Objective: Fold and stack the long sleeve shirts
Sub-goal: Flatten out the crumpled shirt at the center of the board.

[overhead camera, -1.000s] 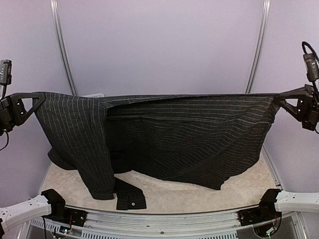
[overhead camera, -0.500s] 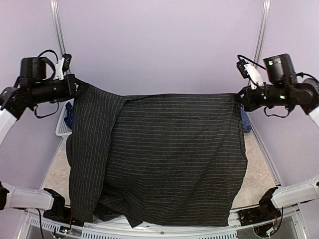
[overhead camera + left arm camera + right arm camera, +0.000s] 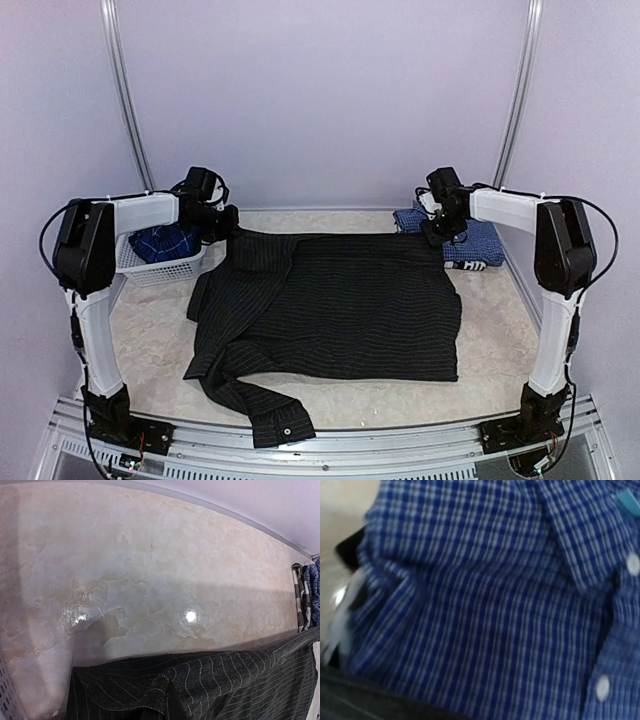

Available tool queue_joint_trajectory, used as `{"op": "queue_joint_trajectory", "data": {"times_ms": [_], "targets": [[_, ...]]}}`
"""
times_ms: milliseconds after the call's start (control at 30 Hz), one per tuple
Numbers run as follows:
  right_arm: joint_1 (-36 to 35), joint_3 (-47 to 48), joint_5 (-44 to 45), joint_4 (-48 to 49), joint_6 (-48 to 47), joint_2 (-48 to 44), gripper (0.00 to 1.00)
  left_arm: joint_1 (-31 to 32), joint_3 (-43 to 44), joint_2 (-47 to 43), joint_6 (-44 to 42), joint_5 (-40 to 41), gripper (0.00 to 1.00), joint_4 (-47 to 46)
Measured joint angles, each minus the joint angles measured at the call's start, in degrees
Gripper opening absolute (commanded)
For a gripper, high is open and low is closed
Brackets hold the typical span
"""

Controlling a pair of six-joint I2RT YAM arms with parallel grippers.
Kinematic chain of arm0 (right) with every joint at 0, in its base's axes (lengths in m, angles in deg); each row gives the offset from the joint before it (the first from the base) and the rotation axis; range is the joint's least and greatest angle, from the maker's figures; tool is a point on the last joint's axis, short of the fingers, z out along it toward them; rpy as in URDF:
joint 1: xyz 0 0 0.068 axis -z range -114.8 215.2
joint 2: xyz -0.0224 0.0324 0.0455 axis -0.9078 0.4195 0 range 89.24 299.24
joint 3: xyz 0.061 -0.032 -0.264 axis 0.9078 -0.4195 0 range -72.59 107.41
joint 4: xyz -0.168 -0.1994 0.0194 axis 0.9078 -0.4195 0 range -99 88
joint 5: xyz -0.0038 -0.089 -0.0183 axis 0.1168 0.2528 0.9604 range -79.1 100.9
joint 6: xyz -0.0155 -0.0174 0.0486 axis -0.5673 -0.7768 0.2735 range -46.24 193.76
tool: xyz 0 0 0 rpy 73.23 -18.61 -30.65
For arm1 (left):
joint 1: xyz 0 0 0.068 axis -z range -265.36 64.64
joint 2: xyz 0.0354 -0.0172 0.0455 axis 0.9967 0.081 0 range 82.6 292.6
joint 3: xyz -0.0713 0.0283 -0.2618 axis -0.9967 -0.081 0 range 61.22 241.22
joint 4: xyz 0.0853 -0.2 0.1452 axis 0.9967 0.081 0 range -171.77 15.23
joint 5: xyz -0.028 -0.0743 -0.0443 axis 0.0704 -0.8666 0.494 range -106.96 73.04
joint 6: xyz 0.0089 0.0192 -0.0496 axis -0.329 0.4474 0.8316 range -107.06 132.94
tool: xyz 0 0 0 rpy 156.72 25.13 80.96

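Basket [image 3: 160, 271] sits far left on the table [image 3: 150, 345] in top view. It's white lattice w/ the darker plaid shirt [image 3: 160, 242] bunched inside, not folded. Black shirt [image 3: 340, 300] lies spread flat across ctr of table, one sleeve trailing toward the near edge. Its cuff [image 3: 285, 428] lies over the metal rail [image 3: 330, 450]. Checked shirt [image 3: 475, 243] lies folded at far right, just beside the black shirt's far-right corner. Left gripper [image 3: 228, 222] is down at the far-left corner, close to the basket. Right gripper [image 3: 437, 232] is at the far-right corner, btw the two shirts (both sets of jaws closed tight on the black cloth's edge). Bare table shows as a wide patch at left below the basket, a narrower strip on the right & a band along the near edge.

Left wrist view: own fingers out of frame. Black shirt [image 3: 210, 685] fills the bottom, cloth gathered up toward the lens at ctr. Beyond it, glossy bare table [image 3: 150, 580] runs to the far wall. Checked shirt [image 3: 315, 592] peeks in at the right edge.

Right wrist view: blurred, very close. Checked shirt [image 3: 485, 605] fills nearly everything, w/ white buttons [image 3: 602, 686] at right. Dark band of black shirt [image 3: 370, 705] runs along the bottom left, w/ a sliver of table [image 3: 342, 510] top left. Fingers not seen here.
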State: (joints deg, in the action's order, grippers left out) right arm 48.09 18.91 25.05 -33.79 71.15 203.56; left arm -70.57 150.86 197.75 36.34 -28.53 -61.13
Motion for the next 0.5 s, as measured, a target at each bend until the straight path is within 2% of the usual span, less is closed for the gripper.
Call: {"op": "queue_joint_trajectory", "data": {"times_ms": [167, 333, 367, 433, 500], "targets": [[0.2, 3.1, 1.14, 3.54, -2.36, 4.15, 0.0, -0.42, 2.16, 6.08, 0.72, 0.04, 0.0, -1.44], [0.2, 7.78, 2.54, 5.46, -3.69, 7.54, 0.0, -1.07, 5.64, 8.57, 0.81, 0.09, 0.01, -4.09], [0.2, 8.33, 2.75, 5.66, -3.87, 8.02, 0.0, -1.16, 6.1, 8.85, 0.81, 0.09, 0.05, -4.83], [0.2, 9.42, 3.5, 5.77, -4.09, 8.9, 0.02, -1.25, 6.6, 9.44, 0.85, 0.07, 0.19, -6.32], [0.22, 10.27, 4.57, 5.55, -4.2, 9.27, 0.15, -1.36, 6.67, 9.94, 0.96, 0.48, 0.38, -7.45]]}}
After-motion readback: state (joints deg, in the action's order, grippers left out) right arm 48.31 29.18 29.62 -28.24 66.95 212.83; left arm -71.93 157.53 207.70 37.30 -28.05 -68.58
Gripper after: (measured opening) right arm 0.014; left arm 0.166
